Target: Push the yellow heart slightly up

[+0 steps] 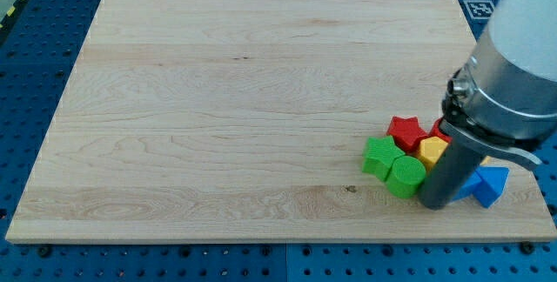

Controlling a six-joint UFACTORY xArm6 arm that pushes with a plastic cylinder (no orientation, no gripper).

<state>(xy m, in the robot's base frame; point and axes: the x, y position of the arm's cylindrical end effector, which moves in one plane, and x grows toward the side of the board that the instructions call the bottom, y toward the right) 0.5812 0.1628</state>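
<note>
Where wooden board (218,99) nears view's right: red star (406,130), yellow block (432,151), green blocks (393,167), blue block (489,184) clustered, touching. My tip (432,204) just beside green. No gripper; bare rod.

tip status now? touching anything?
No gripper, just the rod: my tip is down in the block cluster, beside the green block and below the yellow heart. Contact cannot be told.
</note>
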